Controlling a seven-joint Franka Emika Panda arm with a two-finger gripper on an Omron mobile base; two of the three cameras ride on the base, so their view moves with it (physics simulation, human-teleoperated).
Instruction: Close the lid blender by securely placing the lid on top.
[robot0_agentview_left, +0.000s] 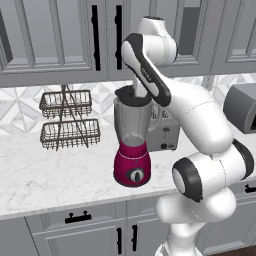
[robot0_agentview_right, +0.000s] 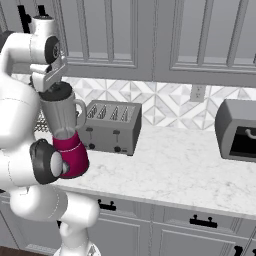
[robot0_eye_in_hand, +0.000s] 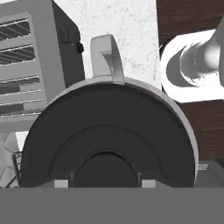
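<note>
Left base view: blender (robot0_agentview_left: 132, 145) stands on the white marble table (robot0_agentview_left: 45, 175), near its front edge, magenta base with the black knob facing the camera. The lid (robot0_agentview_left: 131, 95) sits at the top of the clear jar, dark cap on the rim, with the hand directly above it; whether it is fully seated cannot be told. Gripper (robot0_agentview_left: 136, 91) is mostly hidden behind the forearm, so the state of the jaws cannot be told here.

Hand view: lid (robot0_eye_in_hand: 107, 135) is seen from straight above, a dark disc that spans the jar rim, with a thin pale ring of rim showing around it. The jar handle (robot0_eye_in_hand: 106, 57) sticks out toward the table. Fingertips show near the bottom; jaws apart, on either side of the lid's round knob.

Open room: bare table to the left of the blender up to the two-tier wire basket rack (robot0_agentview_left: 67, 120), whose baskets look empty. A silver toaster (robot0_agentview_right: 111, 126) stands just behind and right of the blender, close to the jar handle. In the right base view a wide stretch of table separates the toaster from the grey appliance (robot0_agentview_right: 239, 131) at the far right. Upper cabinets (robot0_agentview_right: 150, 35) hang close above the arm's wrist.
</note>
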